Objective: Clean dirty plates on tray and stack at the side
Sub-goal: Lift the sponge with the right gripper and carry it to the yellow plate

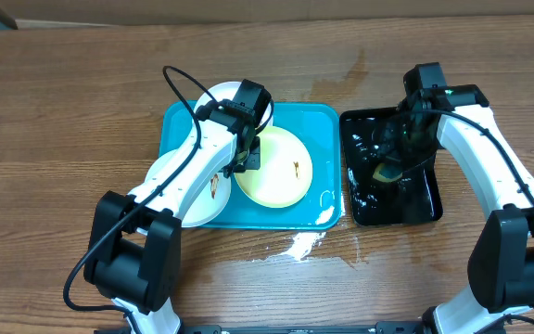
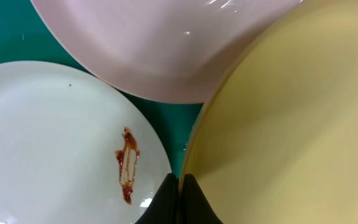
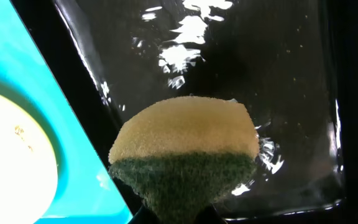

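The three plates sat crowded on the turquoise tray (image 1: 323,121): a white plate (image 2: 55,143) at the near left carrying a brown sauce smear (image 2: 127,165), its edge reaching over the tray's left rim in the overhead view, a second white plate (image 2: 154,50) at the far left, and the yellow-green plate (image 2: 291,124) in the middle, overlapping the second white one. The left gripper (image 2: 180,193) had its fingers drawn tight together right at the yellow-green plate's left rim, which ran straight into the seam between them, so it looked pinched on that edge (though the contact itself was too dark to see well). These plates looked rigid, glossy and thin-rimmed; by my judgement they would be light but slick, more so once wet, and liable to pivot or slide out of a narrow two-finger pinch. The raised rim seemed the only practical place to take hold, best where it was clear of a neighbouring plate. The right gripper (image 3: 173,213) was clamped on a sponge (image 3: 185,143), yellow face up and green scouring side towards the fingers, over the water-filled black tray (image 1: 420,209) beside the turquoise one. The sponge, soft and soaked, would give under pressure and drip across the table (image 1: 63,111).
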You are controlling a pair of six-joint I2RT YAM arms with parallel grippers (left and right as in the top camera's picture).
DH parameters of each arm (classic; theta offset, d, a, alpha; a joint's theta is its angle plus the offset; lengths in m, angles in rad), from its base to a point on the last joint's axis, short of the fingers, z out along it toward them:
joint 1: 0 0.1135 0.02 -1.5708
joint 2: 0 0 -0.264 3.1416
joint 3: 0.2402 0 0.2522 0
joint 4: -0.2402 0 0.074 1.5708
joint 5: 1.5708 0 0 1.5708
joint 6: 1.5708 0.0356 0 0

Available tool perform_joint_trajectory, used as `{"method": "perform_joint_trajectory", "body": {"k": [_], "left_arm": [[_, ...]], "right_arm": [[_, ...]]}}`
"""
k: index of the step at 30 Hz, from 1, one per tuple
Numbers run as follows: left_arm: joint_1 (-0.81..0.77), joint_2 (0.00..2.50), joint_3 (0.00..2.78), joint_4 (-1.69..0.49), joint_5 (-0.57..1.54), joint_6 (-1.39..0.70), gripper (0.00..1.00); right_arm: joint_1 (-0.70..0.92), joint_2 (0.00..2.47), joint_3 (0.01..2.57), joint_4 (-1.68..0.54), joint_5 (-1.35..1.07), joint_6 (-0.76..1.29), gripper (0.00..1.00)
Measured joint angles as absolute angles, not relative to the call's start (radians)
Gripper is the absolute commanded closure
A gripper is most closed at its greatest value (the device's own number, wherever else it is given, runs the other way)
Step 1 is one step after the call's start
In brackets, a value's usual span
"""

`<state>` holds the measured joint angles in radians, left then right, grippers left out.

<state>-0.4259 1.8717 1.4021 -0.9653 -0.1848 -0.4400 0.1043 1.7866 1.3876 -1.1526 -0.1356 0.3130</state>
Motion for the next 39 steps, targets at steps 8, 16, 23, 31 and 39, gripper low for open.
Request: {"method": "perform_joint_trajectory", "body": {"k": [8,16,23,31,39], "left_arm": [[-0.426,1.872,1.377,-0.92,-0.176,-0.546,0.96],[-0.426,1.872,1.301,-0.888,-0.123,-0.571,0.96],[-0.426,1.872,1.289,-0.875,-0.067,-0.571,0.96],[-0.447,1.872,1.286,-0.863,-0.01,-0.571,0.96],[-0.465,1.872,1.261,-0.822,0.001,-0.592,0.96]], "right_arm": [[0.104,1.787,1.388,-1.131,-0.161,0.313,0.96],[0.105,1.787,1.388,-1.115,-0.185,0.313,0.96],[0.13,1.787,1.388,-1.058,-0.308,0.281,0.96],[0.151,1.787,1.388,-1.061,-0.242,0.299,0.96],[0.262,1.787,1.388,-1.053,-0.267,0.252,0.96]]}}
